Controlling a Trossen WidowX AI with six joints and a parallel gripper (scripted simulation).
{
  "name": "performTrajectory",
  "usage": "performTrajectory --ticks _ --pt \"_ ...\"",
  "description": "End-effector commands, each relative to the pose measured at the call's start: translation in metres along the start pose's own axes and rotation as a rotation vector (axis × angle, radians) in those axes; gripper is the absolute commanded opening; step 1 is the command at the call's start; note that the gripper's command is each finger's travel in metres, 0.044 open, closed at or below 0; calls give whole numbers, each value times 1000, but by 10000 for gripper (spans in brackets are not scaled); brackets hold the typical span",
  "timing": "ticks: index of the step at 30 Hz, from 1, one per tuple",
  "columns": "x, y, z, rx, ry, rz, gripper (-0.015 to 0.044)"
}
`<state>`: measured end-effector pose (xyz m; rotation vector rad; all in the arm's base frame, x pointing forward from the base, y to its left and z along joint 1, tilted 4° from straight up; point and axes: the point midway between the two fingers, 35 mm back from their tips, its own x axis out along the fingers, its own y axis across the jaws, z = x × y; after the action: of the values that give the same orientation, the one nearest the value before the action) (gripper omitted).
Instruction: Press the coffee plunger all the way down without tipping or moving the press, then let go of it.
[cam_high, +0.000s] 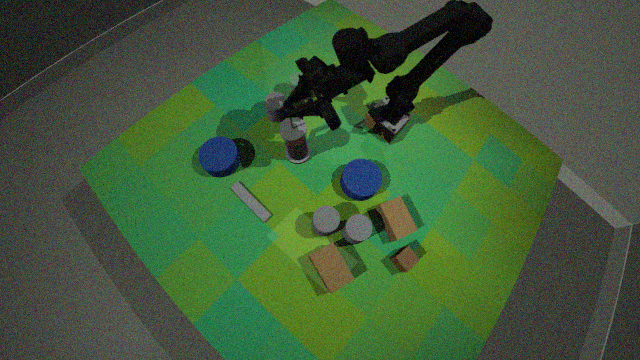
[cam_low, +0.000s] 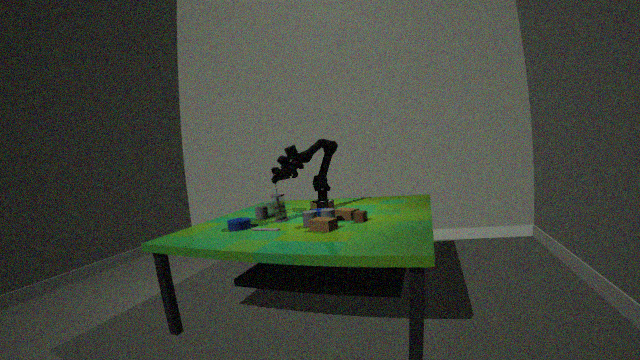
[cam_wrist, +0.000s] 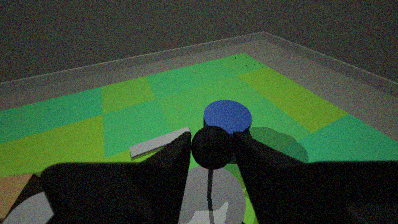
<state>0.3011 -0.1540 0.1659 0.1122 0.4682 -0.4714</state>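
The coffee press (cam_high: 296, 143) (cam_low: 278, 208) (cam_wrist: 225, 200) stands upright on the green checked table (cam_high: 450, 225), a glass cylinder with dark coffee and a grey lid. Its thin rod (cam_wrist: 210, 184) rises from the lid to a black round knob (cam_wrist: 212, 150). My gripper (cam_wrist: 211, 137) (cam_high: 290, 107) (cam_low: 278, 175) is right above the press and shut on the knob, one finger on each side. In the top view the arm hides the knob.
Blue flat cylinders (cam_high: 218, 156) (cam_high: 361, 179) lie left and right of the press; one shows in the wrist view (cam_wrist: 227, 116). A grey cylinder (cam_high: 274, 105) stands close behind it. A grey bar (cam_high: 251, 201) (cam_wrist: 159, 142), two grey cylinders (cam_high: 326, 220) and brown boxes (cam_high: 396, 218) (cam_high: 331, 267) lie in front.
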Motion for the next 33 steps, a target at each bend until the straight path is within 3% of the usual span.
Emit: performTrajectory --ticks 1,33 --pt "10 0 -36 -6 88 1 127" --pt "31 -1 -38 -6 87 1 127"
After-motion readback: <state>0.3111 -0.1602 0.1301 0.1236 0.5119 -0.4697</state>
